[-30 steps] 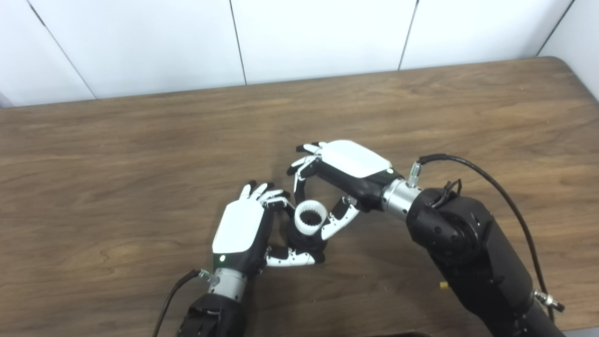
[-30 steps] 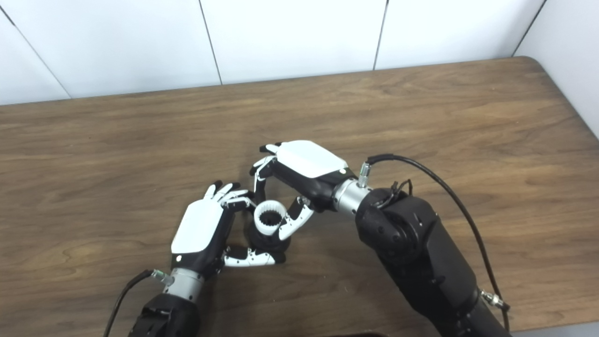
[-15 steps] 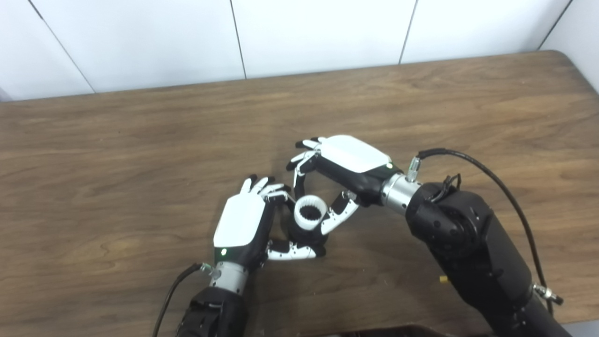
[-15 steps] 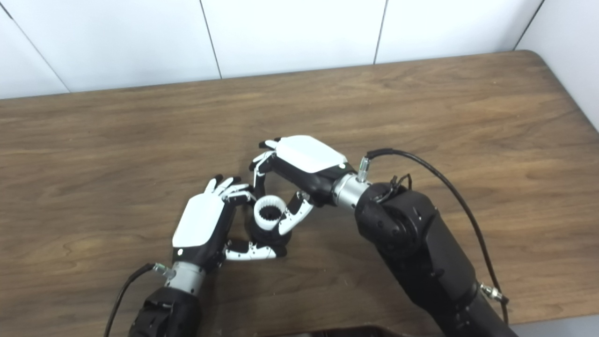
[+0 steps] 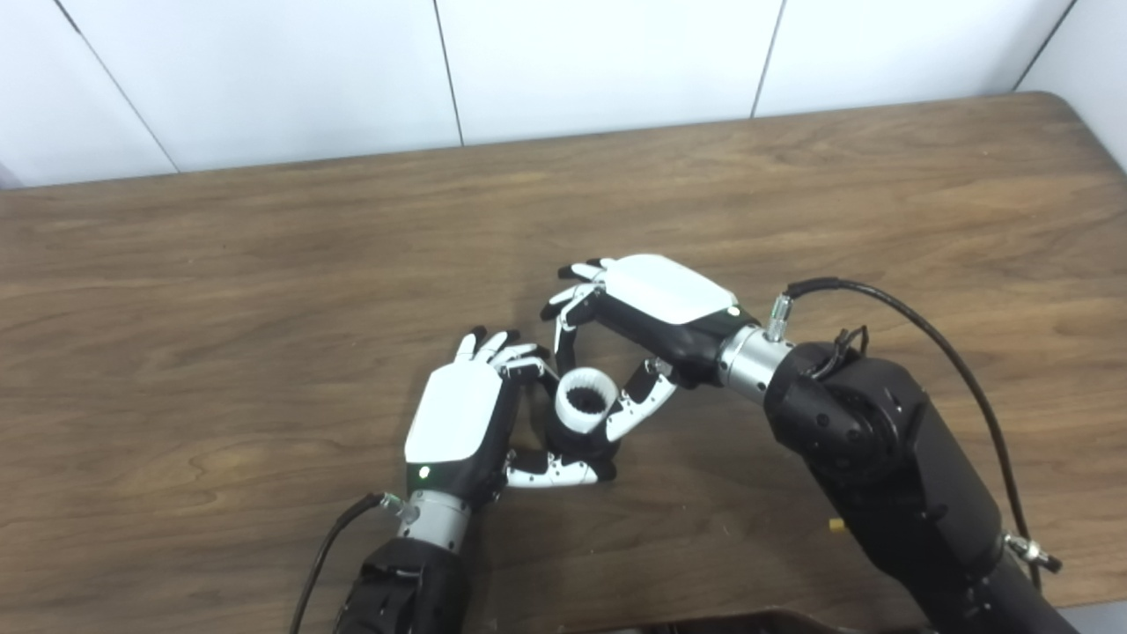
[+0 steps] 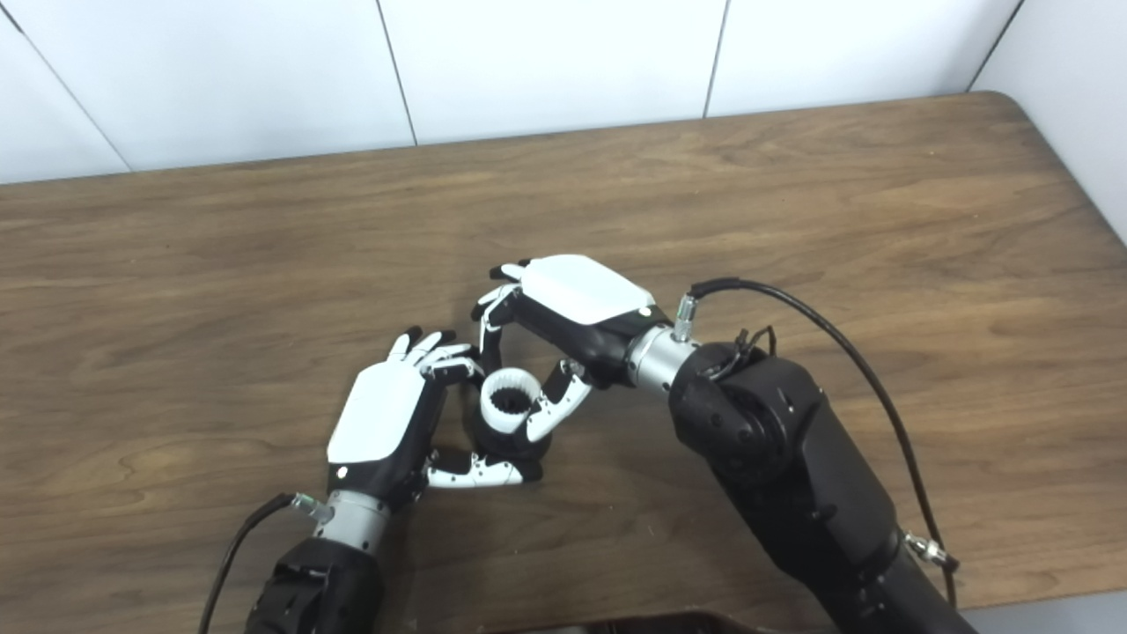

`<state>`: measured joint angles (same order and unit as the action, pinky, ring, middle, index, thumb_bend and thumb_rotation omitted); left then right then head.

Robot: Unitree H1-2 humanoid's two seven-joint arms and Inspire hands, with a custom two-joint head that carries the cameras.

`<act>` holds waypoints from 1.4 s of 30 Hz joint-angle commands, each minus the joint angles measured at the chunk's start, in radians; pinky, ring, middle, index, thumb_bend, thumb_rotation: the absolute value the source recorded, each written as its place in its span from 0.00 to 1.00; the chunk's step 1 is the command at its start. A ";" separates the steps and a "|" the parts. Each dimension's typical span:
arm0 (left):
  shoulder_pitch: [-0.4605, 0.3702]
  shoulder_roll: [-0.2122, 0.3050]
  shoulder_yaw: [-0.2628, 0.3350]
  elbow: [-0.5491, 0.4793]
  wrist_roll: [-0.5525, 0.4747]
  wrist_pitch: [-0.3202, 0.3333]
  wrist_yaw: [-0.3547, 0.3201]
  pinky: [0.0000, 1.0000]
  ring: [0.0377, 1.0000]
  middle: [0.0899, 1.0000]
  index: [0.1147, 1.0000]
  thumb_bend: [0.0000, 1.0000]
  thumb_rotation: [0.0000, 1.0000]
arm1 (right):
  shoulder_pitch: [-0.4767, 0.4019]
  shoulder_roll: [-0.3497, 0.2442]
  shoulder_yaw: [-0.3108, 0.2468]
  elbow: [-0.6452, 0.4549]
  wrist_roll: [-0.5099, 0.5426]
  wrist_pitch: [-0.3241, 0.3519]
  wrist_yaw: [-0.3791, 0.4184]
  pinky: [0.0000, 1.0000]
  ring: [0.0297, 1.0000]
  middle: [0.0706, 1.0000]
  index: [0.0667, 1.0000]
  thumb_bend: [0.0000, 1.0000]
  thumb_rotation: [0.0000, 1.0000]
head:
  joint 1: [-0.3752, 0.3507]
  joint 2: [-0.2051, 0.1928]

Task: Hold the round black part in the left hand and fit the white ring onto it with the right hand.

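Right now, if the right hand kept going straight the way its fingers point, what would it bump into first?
Probably the left hand, since the right hand already holds the white ring between them; depth is hard to judge.

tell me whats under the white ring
The white ring sits on top of the black part, held by the left hand. Only its dark edge shows; fingers hide the rest, so how fully the ring is seated cannot be told.

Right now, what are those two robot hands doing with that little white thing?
The left hand holds a round black part just above the brown wooden table. The right hand pinches a white toothed ring between thumb and fingers, sitting on top of the black part. Whether it is fully pushed on cannot be seen.
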<state>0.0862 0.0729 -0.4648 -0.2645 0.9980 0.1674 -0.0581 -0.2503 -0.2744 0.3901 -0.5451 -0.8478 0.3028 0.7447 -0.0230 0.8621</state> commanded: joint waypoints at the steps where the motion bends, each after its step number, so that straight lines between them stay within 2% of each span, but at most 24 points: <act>1: -0.011 -0.006 -0.012 -0.017 0.006 -0.005 -0.022 1.00 0.91 0.77 0.42 0.52 0.06 | -0.022 -0.007 -0.005 -0.012 0.000 -0.021 -0.009 1.00 0.96 0.82 0.45 0.52 0.13 | 0.000 0.003; 29: -0.014 -0.009 -0.016 -0.014 0.004 -0.004 -0.018 1.00 0.91 0.77 0.42 0.52 0.06 | -0.014 -0.006 0.010 -0.004 -0.007 -0.027 -0.020 1.00 0.96 0.82 0.45 0.52 0.13 | 0.003 0.003; 37: -0.015 -0.006 -0.017 -0.017 0.011 -0.002 -0.023 1.00 0.91 0.77 0.42 0.52 0.06 | -0.024 -0.016 0.008 -0.004 -0.012 -0.024 -0.008 1.00 0.97 0.85 0.46 0.52 0.15 | 0.001 0.004; 38: -0.014 -0.006 -0.017 -0.018 0.010 -0.001 -0.024 1.00 0.91 0.77 0.42 0.52 0.06 | -0.025 -0.015 0.008 -0.005 -0.012 -0.023 -0.007 1.00 0.97 0.85 0.51 0.74 0.19 | 0.000 0.004; 39: -0.014 -0.007 -0.017 -0.019 0.008 0.000 -0.024 1.00 0.91 0.77 0.42 0.52 0.06 | -0.025 -0.015 0.008 -0.005 -0.013 -0.022 -0.006 1.00 0.97 0.86 0.55 0.88 0.21 | 0.000 0.004; 40: -0.014 -0.007 -0.017 -0.019 0.008 0.000 -0.025 1.00 0.91 0.77 0.42 0.52 0.06 | -0.026 -0.015 0.008 -0.006 -0.014 -0.021 -0.004 1.00 0.97 0.86 0.57 0.93 0.22 | 0.000 0.004; 42: -0.013 -0.006 -0.017 -0.021 0.010 0.001 -0.027 1.00 0.91 0.77 0.42 0.52 0.06 | -0.027 -0.015 0.008 -0.008 -0.012 -0.019 -0.002 1.00 0.97 0.86 0.58 0.98 0.23 | -0.001 0.005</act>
<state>0.0805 0.0694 -0.4731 -0.2645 1.0013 0.1754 -0.0677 -0.2461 -0.2891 0.4050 -0.5320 -0.8586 0.3015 0.7476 -0.0230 0.8667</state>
